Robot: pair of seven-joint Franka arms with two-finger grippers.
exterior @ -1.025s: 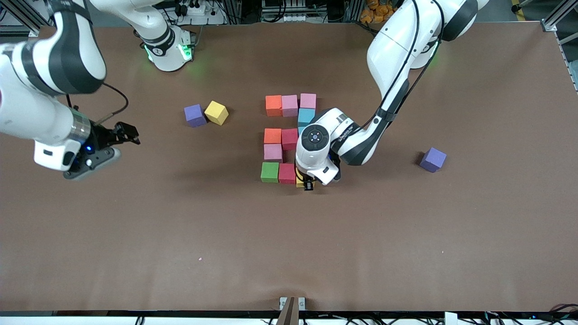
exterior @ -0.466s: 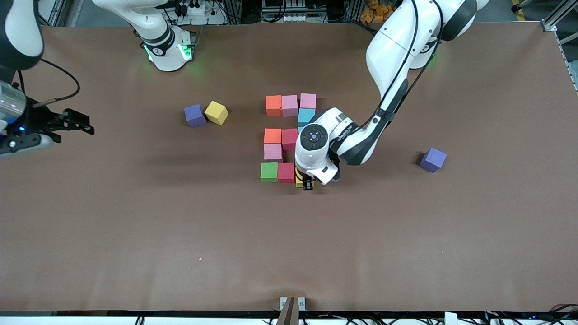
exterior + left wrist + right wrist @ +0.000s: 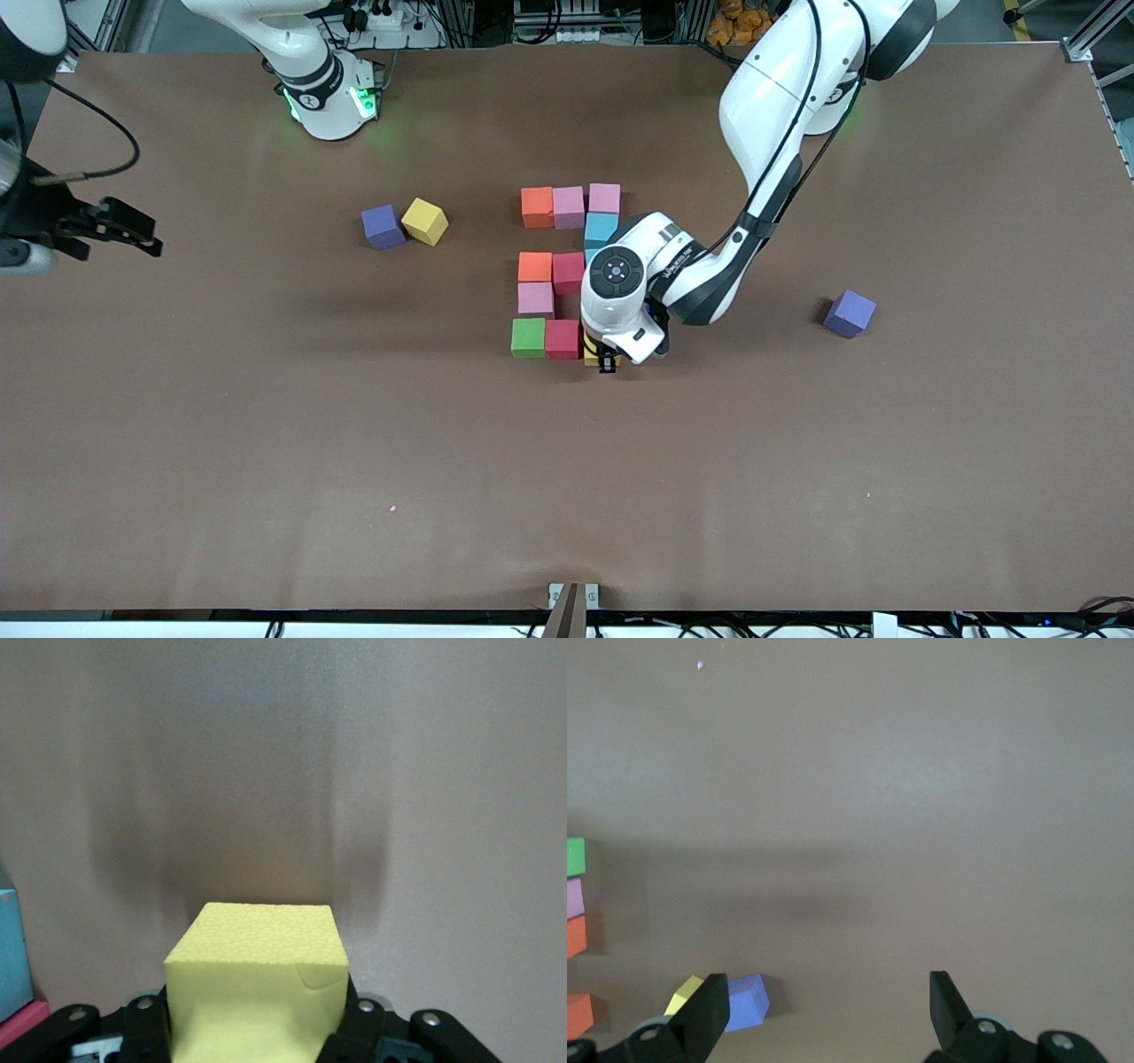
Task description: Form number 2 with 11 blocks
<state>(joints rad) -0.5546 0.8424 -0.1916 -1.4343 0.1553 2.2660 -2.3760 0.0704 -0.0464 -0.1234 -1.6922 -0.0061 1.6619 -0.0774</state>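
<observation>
The blocks lie in rows at mid-table: orange (image 3: pixel 537 206), pink (image 3: pixel 568 206) and pink (image 3: pixel 604 198); light blue (image 3: pixel 600 229); orange (image 3: pixel 534 267) and red (image 3: pixel 568 271); pink (image 3: pixel 535 299); green (image 3: pixel 529 338) and red (image 3: pixel 563 339). My left gripper (image 3: pixel 602 359) stands low beside that red block, its fingers against the sides of a yellow block (image 3: pixel 257 974) that rests on the table (image 3: pixel 589 357). The left wrist hides part of the rows. My right gripper (image 3: pixel 133 232) hangs open and empty (image 3: pixel 826 988) over the table's edge at the right arm's end.
A second yellow cube (image 3: pixel 424 221) touches a purple cube (image 3: pixel 382 226) toward the right arm's end. Another purple cube (image 3: pixel 849 313) lies alone toward the left arm's end. The brown table (image 3: pixel 567 496) is bare nearer the front camera.
My right arm has swung away from the blocks toward its own end of the table's edge. My left gripper has stayed at the yellow block.
</observation>
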